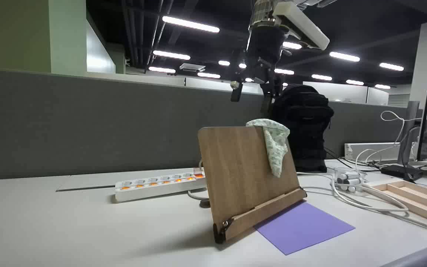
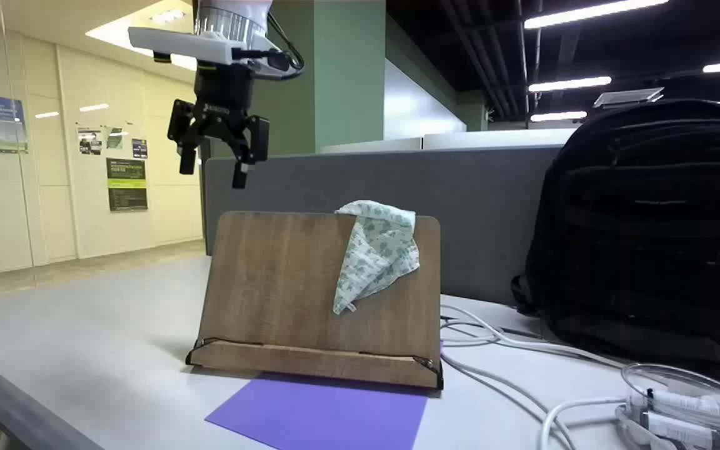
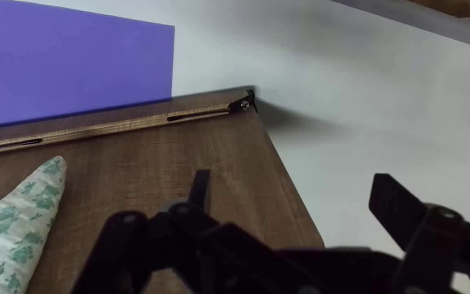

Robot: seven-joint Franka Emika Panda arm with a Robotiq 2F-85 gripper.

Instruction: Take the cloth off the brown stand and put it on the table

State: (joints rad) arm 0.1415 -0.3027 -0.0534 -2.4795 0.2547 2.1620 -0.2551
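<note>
A white cloth with a green pattern hangs over the top edge of the brown wooden stand in both exterior views, the cloth (image 1: 275, 146) (image 2: 377, 250) draping down the front of the stand (image 1: 235, 170) (image 2: 272, 281). In the wrist view the cloth (image 3: 18, 232) shows at the lower left, on the stand's board (image 3: 137, 175). My gripper (image 1: 251, 98) (image 2: 214, 170) is open and empty above the stand, apart from the cloth. In the wrist view its fingers (image 3: 291, 183) are wide apart, with the cloth to their left. The stand rests on the white table (image 1: 69, 230) (image 2: 116, 325) (image 3: 341, 110).
A purple sheet (image 1: 306, 226) (image 2: 329, 412) (image 3: 76, 61) lies by the stand's front. A white power strip (image 1: 158, 187) is behind it. A black backpack (image 1: 304, 126) (image 2: 647, 237), white cables (image 2: 504, 340), a clear container (image 1: 348, 180) and a wooden tray (image 1: 417, 200) are also on the table.
</note>
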